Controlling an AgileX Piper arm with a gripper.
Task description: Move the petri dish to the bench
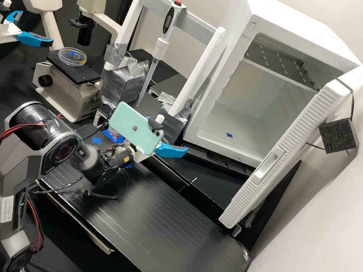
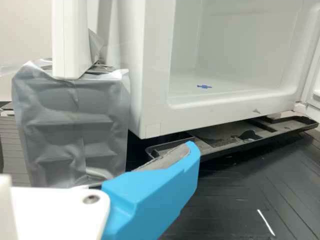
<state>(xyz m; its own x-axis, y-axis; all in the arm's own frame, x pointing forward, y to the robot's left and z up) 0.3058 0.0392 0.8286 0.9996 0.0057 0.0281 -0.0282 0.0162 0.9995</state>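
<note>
Petri dish [image 1: 72,57] lies flat on the microscope's stage [image 1: 84,78], well apart from my gripper [image 1: 168,133]. I judge it to be off to my left and behind the line my fingers point along; they aim toward the white cabinet [image 1: 228,150]. So the coming move, as I read it, turns on swinging round to my left before any reach. Being round, the dish gives me no long axis to match; its rim is what I would pinch. The second gripper [image 1: 37,27] is nearer to it than mine, though that arm takes no part.

My fingers are spread, with nothing between them. One finger [image 2: 155,195] is plain in the wrist view; the other is mostly behind the phone [image 1: 134,127] in the high view. That phone also partly covers a pink thing [image 1: 111,135] beside the blue tape on the bench [image 1: 165,223]. It may be another dish, but I cannot tell. I also cannot make out whether the dish on the stage has a lid.
</note>
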